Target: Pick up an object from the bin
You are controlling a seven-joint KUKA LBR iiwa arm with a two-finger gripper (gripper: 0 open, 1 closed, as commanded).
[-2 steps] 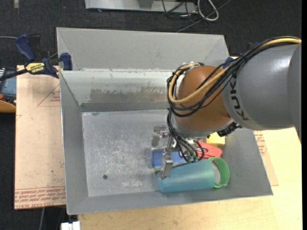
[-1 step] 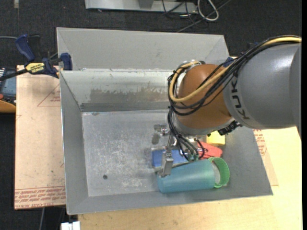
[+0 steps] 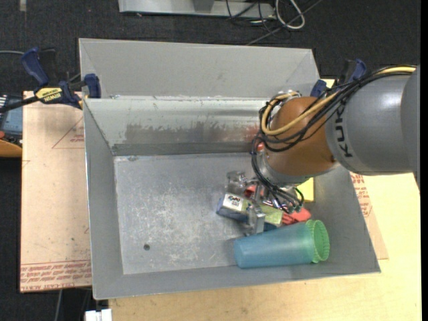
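My gripper (image 3: pixel 253 209) is down among a small cluster of things at the right middle of the bin floor, below the arm's orange cover. A small blue and white block with a label (image 3: pixel 231 204) lies just to its left, touching or nearly touching it. A light green piece (image 3: pixel 273 215) and a red piece (image 3: pixel 298 215) lie just to its right. A light blue tumbler with a green rim (image 3: pixel 281 246) lies on its side right in front of the gripper, along the bin's front wall. I see nothing clearly held.
A yellow flat thing (image 3: pixel 306 191) lies by the right wall, partly under the arm. The arm and its cables hang over the right half of the bin. The left half of the floor is bare metal.
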